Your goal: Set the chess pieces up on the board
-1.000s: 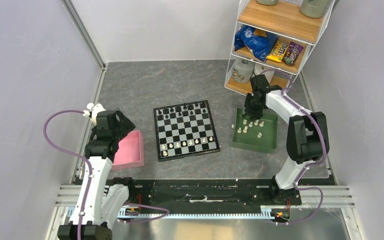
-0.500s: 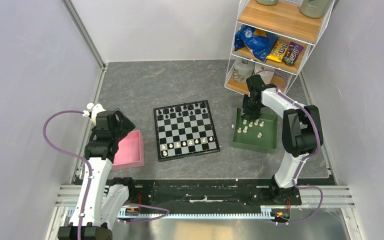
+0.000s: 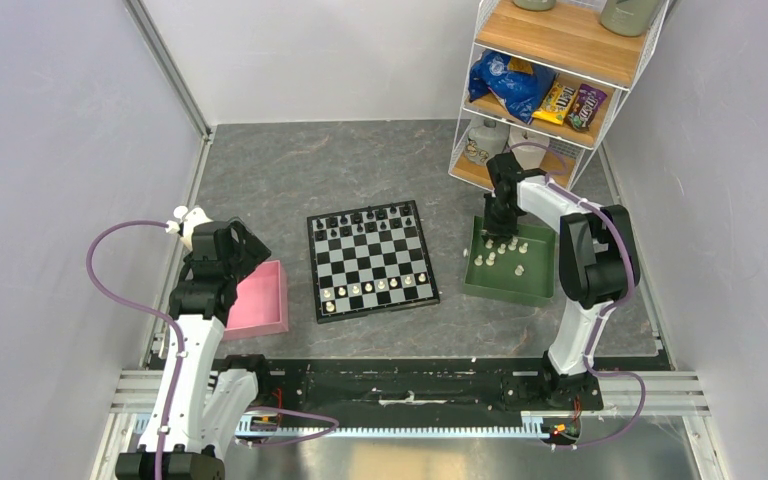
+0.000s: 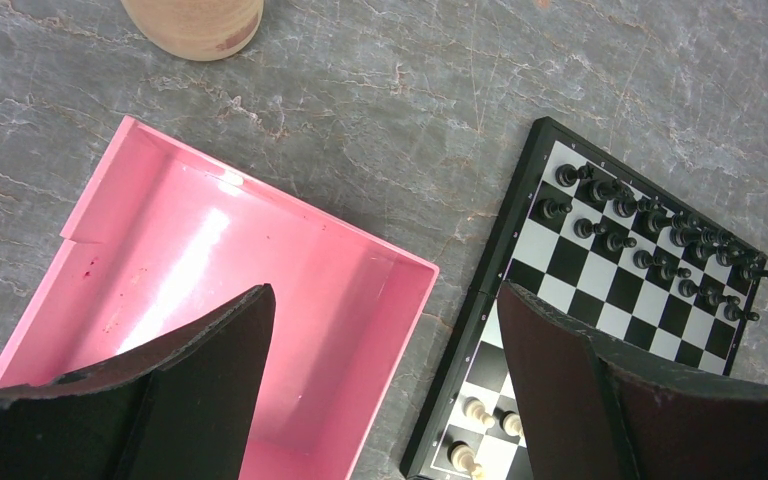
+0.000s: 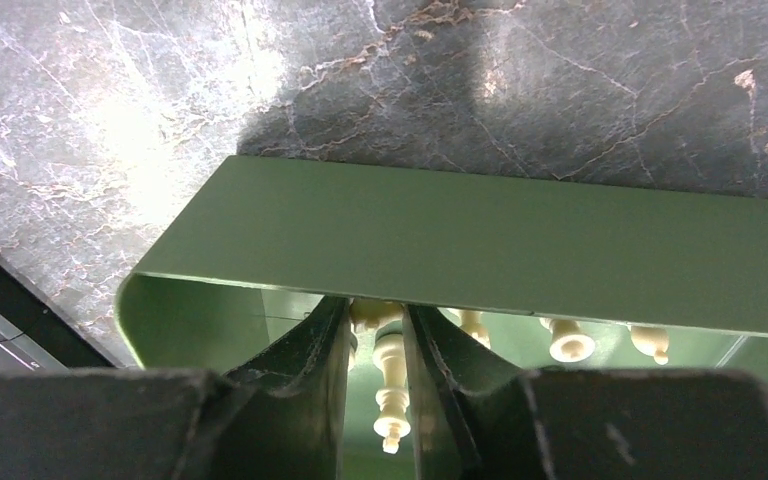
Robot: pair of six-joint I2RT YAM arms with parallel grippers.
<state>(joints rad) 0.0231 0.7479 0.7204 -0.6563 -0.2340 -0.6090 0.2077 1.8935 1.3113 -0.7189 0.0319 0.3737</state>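
A grey marbled table [image 3: 290, 170] sits between pale walls, with a wire and wood shelf [image 3: 560, 45] in the far right corner holding snack bags [image 3: 508, 82].

The board [image 3: 372, 262] lies flat in the middle of the table. Black pieces [image 3: 365, 222] fill its two far rows, and a line of cream pieces [image 3: 375, 288] stands along the near side. A green tray [image 3: 522, 288] lies just to the right of the board with more loose cream pieces [image 3: 500, 250] scattered in it. A pink tray [image 3: 260, 300] lies to the left.

The right gripper [image 5: 375, 305] reaches down into the far end of the green tray. Its jaws are drawn in to a narrow slot with one cream piece [image 5: 390, 375] in the gap. I cannot tell whether the fingers [image 5: 310, 350] actually press on it.

The left gripper [image 4: 382, 300] hangs above the pink tray near the board's left edge. Its jaws are spread wide and have hold of nothing.
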